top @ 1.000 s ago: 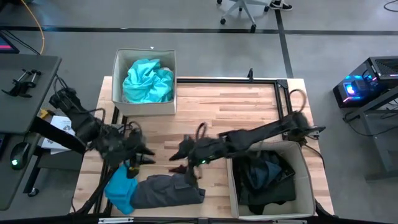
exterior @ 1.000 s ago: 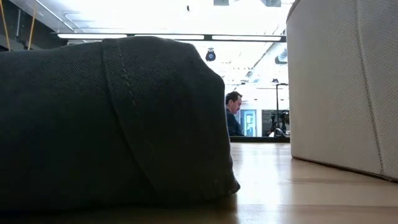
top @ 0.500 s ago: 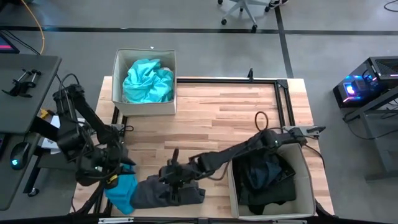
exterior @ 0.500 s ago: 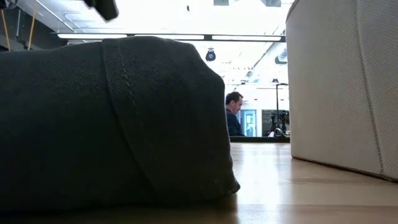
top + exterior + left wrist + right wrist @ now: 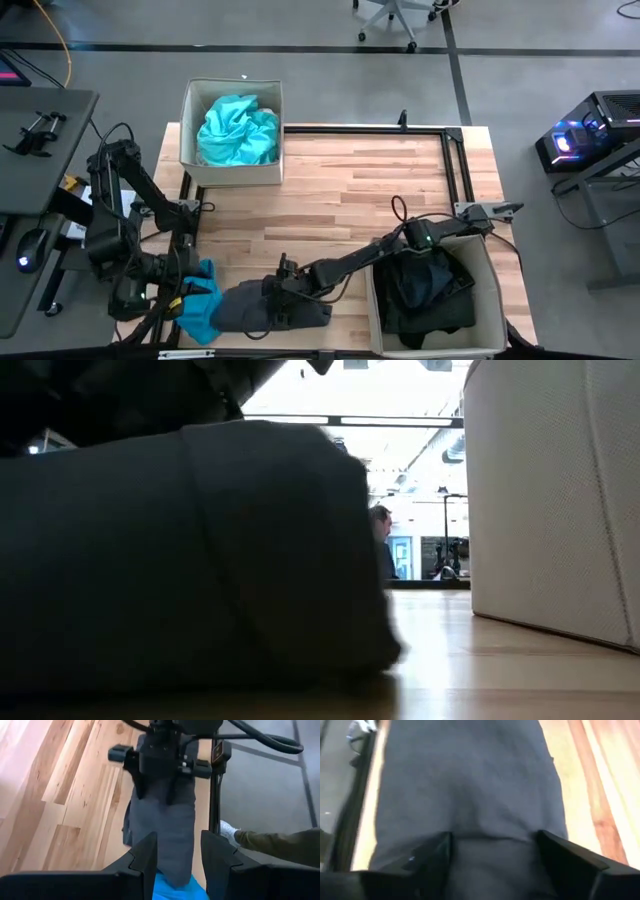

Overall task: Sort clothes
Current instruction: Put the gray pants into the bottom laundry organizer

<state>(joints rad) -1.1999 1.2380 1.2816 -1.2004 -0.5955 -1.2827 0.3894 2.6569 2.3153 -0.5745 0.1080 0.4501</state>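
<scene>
**Right gripper down on the grey garment**

The wooden table [image 5: 340, 190] carries two beige bins — the far one [image 5: 232, 168] holding turquoise clothes [image 5: 238, 130], the near-right one [image 5: 484, 255] holding dark clothes [image 5: 425, 290]. At the near edge a dark grey garment [image 5: 255, 305] touches a turquoise garment [image 5: 198, 305]. The right gripper [image 5: 283, 306] straddles the grey cloth, fingers spread; the left gripper [image 5: 178, 300] is open beside the turquoise piece.

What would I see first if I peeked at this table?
Probably the bright turquoise clothes heaped in the beige bin at the table's far left. Then the right gripper, fingers open, pressed down on a dark grey garment at the near edge.
</scene>
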